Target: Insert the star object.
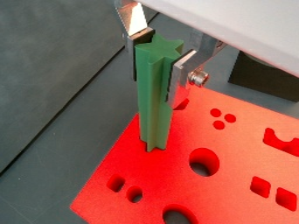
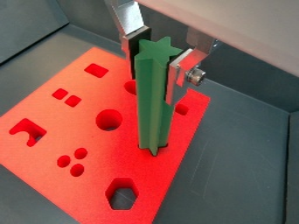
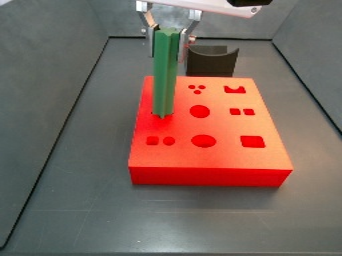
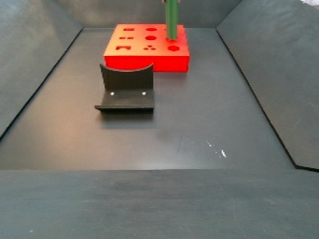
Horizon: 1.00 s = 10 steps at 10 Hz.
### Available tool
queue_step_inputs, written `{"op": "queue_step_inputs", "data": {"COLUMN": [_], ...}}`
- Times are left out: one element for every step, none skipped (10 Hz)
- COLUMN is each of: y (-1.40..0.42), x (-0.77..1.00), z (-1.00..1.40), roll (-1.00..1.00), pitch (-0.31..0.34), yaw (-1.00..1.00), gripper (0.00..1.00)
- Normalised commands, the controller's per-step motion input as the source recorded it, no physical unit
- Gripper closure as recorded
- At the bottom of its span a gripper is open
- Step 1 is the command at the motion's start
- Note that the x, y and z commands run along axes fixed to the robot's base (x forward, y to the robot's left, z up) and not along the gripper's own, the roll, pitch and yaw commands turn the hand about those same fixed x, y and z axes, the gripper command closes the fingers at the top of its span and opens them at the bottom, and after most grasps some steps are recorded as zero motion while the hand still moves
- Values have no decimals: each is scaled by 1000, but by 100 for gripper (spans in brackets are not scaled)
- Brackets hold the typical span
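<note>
Clamped at its top by the gripper [image 2: 160, 54], the star object [image 2: 153, 101], judged stiff, light and slippery-ridged, was held upright on the red block [image 2: 70, 131].

Light is even and fairly bright in all 4 pictures, falling from above. The red block [image 3: 210, 135] is strongly saturated, nearly glowing, and its top face loses texture in both wrist views. The star object [image 2: 152, 96] shows a lit face and a darker shaded face, and throws a short, soft shadow at its foot on the block. The gripper [image 1: 158, 45] sits at the frame edge, where a silver finger [image 1: 135, 17] catches pale glare. In a side view the dark surface [image 4: 187, 131] shows faint sheen and small bright scratches. All frames are low-resolution and slightly soft.
</note>
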Motion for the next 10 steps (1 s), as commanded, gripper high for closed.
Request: {"op": "queue_step_inputs", "data": {"y": [-6,-37,-51,-146,-209,-260,-337,-237,-163,-97], "x": [100,63,211,274,243,229,211,154,89,0], "z": [0,-537,-720,-874,-937,-1000,-1000,-1000,-1000,-869], "roll": [14,239,279,204,159,127,96,71,74,100], "pitch": [29,73,76,59,51,24,0,4,44,106], "yaw": [0,-103,-177,-231,-243,-223,-166,-240,-266,-203], "gripper": [100,100,100,100,100,100,100,100,100,100]}}
